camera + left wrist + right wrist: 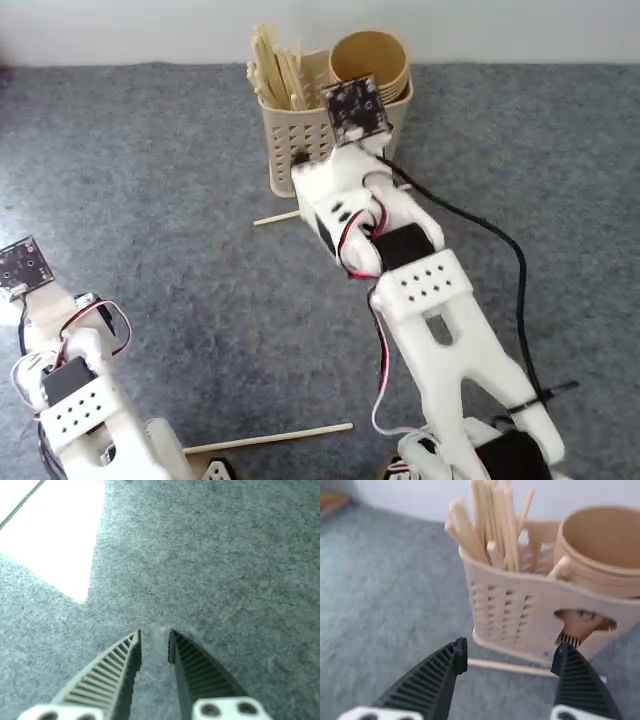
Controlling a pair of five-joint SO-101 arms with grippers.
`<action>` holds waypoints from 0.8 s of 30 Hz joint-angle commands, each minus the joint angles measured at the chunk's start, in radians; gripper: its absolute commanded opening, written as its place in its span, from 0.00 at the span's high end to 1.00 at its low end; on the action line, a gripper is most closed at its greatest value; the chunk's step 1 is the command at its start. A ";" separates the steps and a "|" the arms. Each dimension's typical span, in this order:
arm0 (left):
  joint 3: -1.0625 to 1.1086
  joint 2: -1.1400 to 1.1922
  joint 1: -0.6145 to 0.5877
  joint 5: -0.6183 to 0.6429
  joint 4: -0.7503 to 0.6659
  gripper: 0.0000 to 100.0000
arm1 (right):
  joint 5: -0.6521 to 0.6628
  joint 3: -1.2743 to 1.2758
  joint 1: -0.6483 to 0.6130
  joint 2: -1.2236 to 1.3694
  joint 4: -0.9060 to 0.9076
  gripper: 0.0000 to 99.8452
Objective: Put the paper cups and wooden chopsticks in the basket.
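You are working on a grey felt-like mat that covers the table out to a pale wall along its far edge. In the left wrist view a bright white patch lies beside the mat's edge. The basket stands upright at the far middle of the mat, close to that wall. The paper cups sit nested in its right half and a bundle of wooden chopsticks stands on end in its left half. Two sticks remain on the mat. One loose chopstick lies flat at the near foot of the basket, just beside its wall. A second chopstick lies well apart at the near edge, between the two arm bases. Your right gripper hangs in front of the basket's near wall with its jaws spread wide and nothing between them, and the first loose stick runs across the gap below. Your left gripper sits at the near left over bare mat, its jaws only a narrow slit apart and holding nothing. A black cable trails along the right arm.
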 commanded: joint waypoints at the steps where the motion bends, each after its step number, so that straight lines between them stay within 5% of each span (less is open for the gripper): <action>1: -0.047 -0.017 0.005 0.003 -0.020 0.91 | -0.012 -0.040 -0.019 -0.054 0.236 0.71; 10: -0.047 -0.017 0.003 0.003 -0.020 0.91 | -0.005 0.069 -0.124 -0.050 0.593 0.71; 18: -0.047 -0.017 0.003 0.003 -0.020 0.91 | -0.005 0.098 -0.340 -0.048 0.901 0.72; 24: -0.048 -0.015 -0.002 0.003 -0.020 0.91 | 0.041 0.239 -0.564 -0.050 0.892 0.72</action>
